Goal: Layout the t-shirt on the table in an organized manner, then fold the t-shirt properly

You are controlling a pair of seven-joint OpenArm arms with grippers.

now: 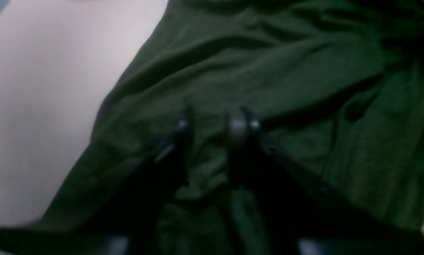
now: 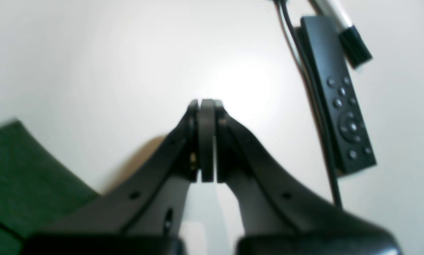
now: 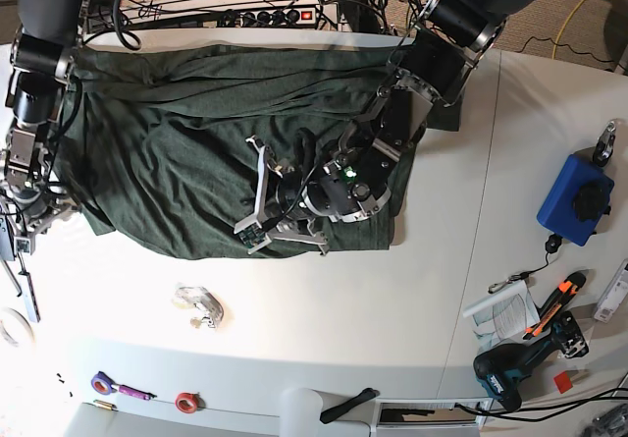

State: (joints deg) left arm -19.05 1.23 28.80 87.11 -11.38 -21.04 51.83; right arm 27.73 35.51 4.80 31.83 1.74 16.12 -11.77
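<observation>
On the table (image 3: 343, 300), the t-shirt (image 3: 186, 133) lies crumpled, lengthwise left-right.

left arm (image 3: 446, 29): black round segments with silver-grey ringed joints, upper right of the base view
left wrist unit (image 3: 343, 190): round black housing with a small green light, thin black cables along it
left gripper (image 1: 212, 127): two dark, tapering fingers with small shiny screws near the tips, centre of the left wrist view
right arm (image 3: 34, 54): black cylinder sections stacked with grey collars, cables beside it, upper left of the base view
right gripper (image 2: 206, 106): matte black curved fingers with flat pads and small screw holes, centre of the right wrist view
</observation>
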